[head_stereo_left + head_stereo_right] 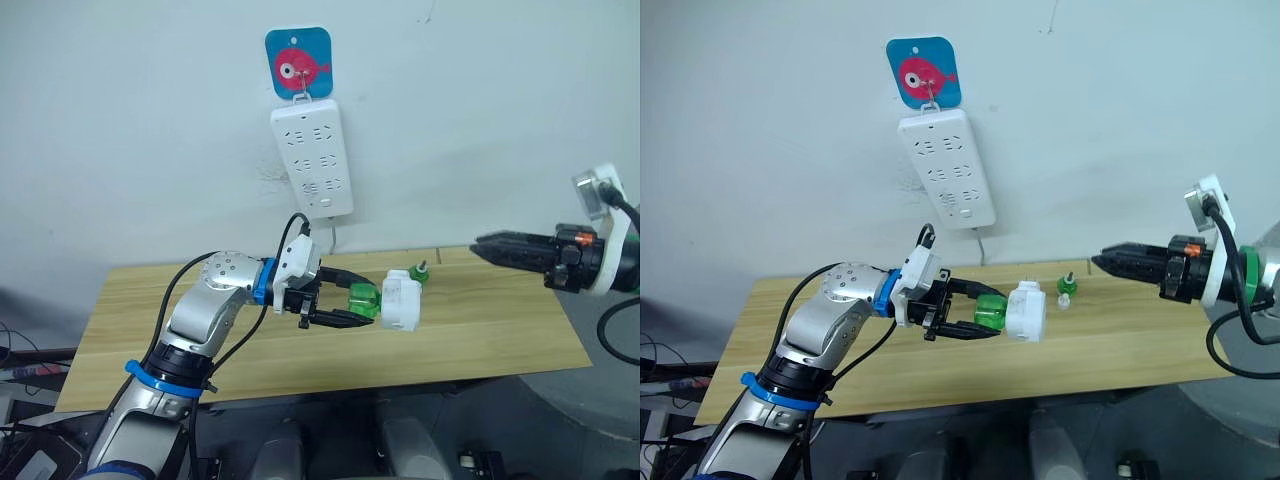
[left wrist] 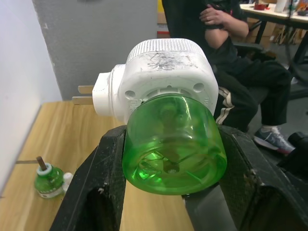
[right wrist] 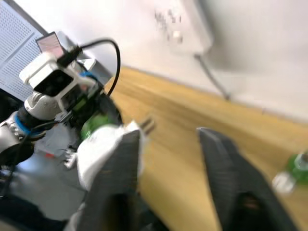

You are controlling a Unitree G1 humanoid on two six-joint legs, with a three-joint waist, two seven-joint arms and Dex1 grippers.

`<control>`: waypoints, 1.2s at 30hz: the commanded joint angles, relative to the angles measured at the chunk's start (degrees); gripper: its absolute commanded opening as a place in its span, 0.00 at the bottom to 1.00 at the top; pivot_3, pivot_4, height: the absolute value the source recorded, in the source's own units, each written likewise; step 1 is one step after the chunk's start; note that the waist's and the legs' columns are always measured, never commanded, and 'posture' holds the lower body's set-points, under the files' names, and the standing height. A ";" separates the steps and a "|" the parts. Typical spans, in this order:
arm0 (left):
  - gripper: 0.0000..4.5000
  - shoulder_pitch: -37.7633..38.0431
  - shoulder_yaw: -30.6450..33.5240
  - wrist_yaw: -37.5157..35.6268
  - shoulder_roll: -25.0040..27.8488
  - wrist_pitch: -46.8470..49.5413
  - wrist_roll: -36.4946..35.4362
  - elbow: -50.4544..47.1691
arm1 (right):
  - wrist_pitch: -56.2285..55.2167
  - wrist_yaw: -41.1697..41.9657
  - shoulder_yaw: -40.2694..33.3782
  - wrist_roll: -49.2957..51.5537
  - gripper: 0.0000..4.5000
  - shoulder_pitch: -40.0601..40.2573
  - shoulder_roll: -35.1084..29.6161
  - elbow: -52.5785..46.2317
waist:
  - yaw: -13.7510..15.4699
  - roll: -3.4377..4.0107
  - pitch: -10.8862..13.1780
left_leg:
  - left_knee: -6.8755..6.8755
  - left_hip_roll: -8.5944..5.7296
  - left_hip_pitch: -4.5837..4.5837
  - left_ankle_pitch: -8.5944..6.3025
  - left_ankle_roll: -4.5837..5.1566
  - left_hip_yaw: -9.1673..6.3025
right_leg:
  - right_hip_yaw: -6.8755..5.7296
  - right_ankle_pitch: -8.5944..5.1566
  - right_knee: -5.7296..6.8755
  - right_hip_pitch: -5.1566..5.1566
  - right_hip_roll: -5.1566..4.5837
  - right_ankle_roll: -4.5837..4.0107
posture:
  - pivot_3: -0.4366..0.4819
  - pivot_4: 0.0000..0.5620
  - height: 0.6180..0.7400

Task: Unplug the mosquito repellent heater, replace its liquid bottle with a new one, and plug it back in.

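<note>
The left gripper hangs over the middle of the desk, its jaws closed on the green bottle that sits in the socket of the white heater. The heater is held clear above the desk, lying sideways with the bottle end toward the gripper. In the left wrist view its two metal prongs stick out bare to one side, not in any socket. The power strip hangs on the wall above the desk, under a blue card with a red fish; the heater is well below it and apart from it.

A second, small green bottle stands on the desk just beyond the heater, close to the wall edge.

The right gripper is held in the air over the far right end of the desk, pointing toward the heater and well apart from it. In the right wrist view its jaws stand open with nothing between them.

A seated person is beyond the desk in the left wrist view.
</note>
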 commanded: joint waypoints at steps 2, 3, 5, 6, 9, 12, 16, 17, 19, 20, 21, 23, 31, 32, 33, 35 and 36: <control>0.50 -1.43 0.54 -0.12 -0.89 2.63 -3.16 -3.54 | 0.02 2.71 6.77 -4.00 0.00 -6.23 5.16 -1.61 | -0.14 0.00 0.00 | 0.01 -0.01 -0.04 0.00 0.00 -0.01 | 0.00 0.00 0.00 -0.03 -0.02 0.00 | 0.25 0.27 1.00; 0.50 -1.51 0.67 -0.04 -0.92 3.33 -3.52 -3.93 | 0.27 3.17 8.19 -5.15 0.00 -7.62 6.45 -1.29 | -0.13 0.00 0.00 | 0.01 -0.04 -0.06 0.00 0.00 -0.01 | 0.03 0.01 0.02 -0.06 -0.05 -0.01 | 0.25 0.27 1.00; 0.50 -1.53 0.89 -0.01 -0.77 4.73 -4.32 -4.71 | 0.30 4.55 10.50 -7.64 0.00 -9.51 8.35 -0.28 | -0.13 0.00 0.00 | 0.02 -0.06 -0.07 0.00 0.00 -0.07 | 0.01 0.01 0.04 -0.08 -0.10 -0.01 | 0.26 0.27 1.00; 0.50 -1.51 0.98 0.05 -0.69 5.28 -4.67 -5.04 | 0.33 5.18 11.19 -8.63 0.00 -10.10 9.03 0.14 | -0.12 0.00 0.00 | 0.02 -0.06 -0.07 0.00 0.00 -0.12 | 0.00 0.01 0.04 -0.08 -0.11 -0.01 | 0.26 0.27 1.00; 0.50 -1.38 1.36 0.72 -0.70 6.27 -5.12 -5.84 | 0.79 8.52 13.04 -11.31 0.00 -10.76 9.71 0.81 | 0.04 0.00 0.00 | 0.03 -0.11 -0.09 0.00 0.00 -0.24 | -0.04 0.01 0.03 -0.08 -0.16 -0.01 | 0.28 0.27 1.00; 0.50 -1.16 1.86 1.46 -0.94 6.98 -5.48 -6.35 | 1.72 11.14 14.12 -12.64 0.00 -10.89 9.97 0.53 | 0.09 0.00 0.00 | 0.03 -0.13 -0.10 0.00 0.00 -0.30 | -0.06 0.01 0.02 -0.08 -0.21 -0.01 | 0.29 0.28 1.00; 0.50 -0.99 2.46 2.90 -1.32 8.18 -6.70 -6.98 | 2.72 13.31 14.86 -13.88 0.00 -10.29 10.22 -0.29 | 0.19 0.00 0.00 | 0.02 -0.12 -0.08 0.00 0.01 -0.40 | -0.08 0.01 0.04 -0.08 -0.21 -0.01 | 0.30 0.28 1.00; 0.50 -1.00 2.50 3.04 -1.36 8.36 -6.84 -7.06 | 2.92 13.67 14.86 -14.15 0.00 -10.16 10.34 -0.34 | 0.21 0.00 0.00 | 0.03 -0.12 -0.08 0.00 0.01 -0.40 | -0.08 0.01 0.05 -0.08 -0.21 -0.01 | 0.30 0.28 1.00; 0.50 -1.03 2.55 3.17 -1.44 8.58 -7.00 -7.10 | 3.37 14.24 14.88 -14.60 0.00 -10.06 10.60 -0.35 | 0.25 0.00 0.00 | 0.03 -0.12 -0.08 0.00 0.00 -0.41 | -0.09 0.01 0.06 -0.08 -0.21 -0.01 | 0.30 0.28 1.00; 0.50 -1.04 2.60 3.26 -1.47 8.79 -7.14 -7.16 | 3.49 14.41 14.93 -14.88 0.00 -9.95 10.72 -0.42 | 0.28 0.01 0.00 | 0.02 -0.12 -0.08 0.00 0.00 -0.42 | -0.09 0.01 0.06 -0.08 -0.21 -0.01 | 0.30 0.28 1.00; 0.50 -1.10 2.70 3.44 -1.56 9.18 -7.43 -7.22 | 3.63 14.65 15.04 -15.15 0.00 -9.81 10.77 -0.50 | 0.31 0.00 0.00 | 0.02 -0.12 -0.08 0.00 0.00 -0.42 | -0.09 0.01 0.06 -0.08 -0.21 -0.01 | 0.30 0.28 1.00; 0.50 -1.26 2.89 3.84 -1.79 9.97 -8.07 -7.36 | 3.98 14.97 15.15 -15.56 0.00 -9.47 10.93 -0.67 | 0.34 0.00 0.00 | 0.03 -0.12 -0.08 0.00 0.00 -0.41 | -0.09 0.01 0.06 -0.08 -0.21 -0.01 | 0.30 0.28 1.00; 0.50 -1.87 3.61 5.08 -2.39 12.05 -9.57 -7.71 | 6.37 15.29 14.76 -15.43 0.00 -8.76 11.41 -0.82 | 0.38 0.00 0.00 | 0.03 -0.12 -0.08 0.00 0.00 -0.41 | -0.09 0.01 0.07 -0.09 -0.21 -0.01 | 0.30 0.28 1.00; 0.50 -1.95 3.69 5.24 -2.46 12.29 -9.75 -7.76 | 6.72 15.32 14.75 -15.37 0.00 -8.73 11.43 -0.84 | 0.38 0.00 0.00 | 0.02 -0.12 -0.08 0.00 0.00 -0.42 | -0.09 0.01 0.07 -0.09 -0.21 -0.01 | 0.30 0.28 1.00; 0.50 -2.03 3.75 5.34 -2.50 12.45 -9.87 -7.81 | 7.34 15.23 14.64 -15.08 0.00 -8.73 11.54 -0.74 | 0.38 0.00 0.00 | 0.03 -0.12 -0.08 0.00 0.00 -0.42 | -0.09 0.01 0.07 -0.09 -0.21 -0.01 | 0.30 0.28 1.00; 0.50 -2.19 3.95 5.69 -2.66 12.79 -10.22 -7.79 | 8.51 15.39 14.62 -14.60 0.00 -8.64 11.67 -0.75 | 0.39 0.00 0.00 | 0.03 -0.12 -0.08 0.00 0.00 -0.41 | -0.09 0.01 0.07 -0.08 -0.21 -0.01 | 0.30 0.28 1.00; 0.50 -2.22 4.08 5.88 -2.74 12.91 -10.36 -7.74 | 9.13 15.40 14.51 -14.32 0.00 -8.64 11.80 -0.68 | 0.40 0.00 0.00 | 0.03 -0.12 -0.08 0.00 0.00 -0.41 | -0.09 0.01 0.07 -0.09 -0.21 -0.01 | 0.30 0.28 1.00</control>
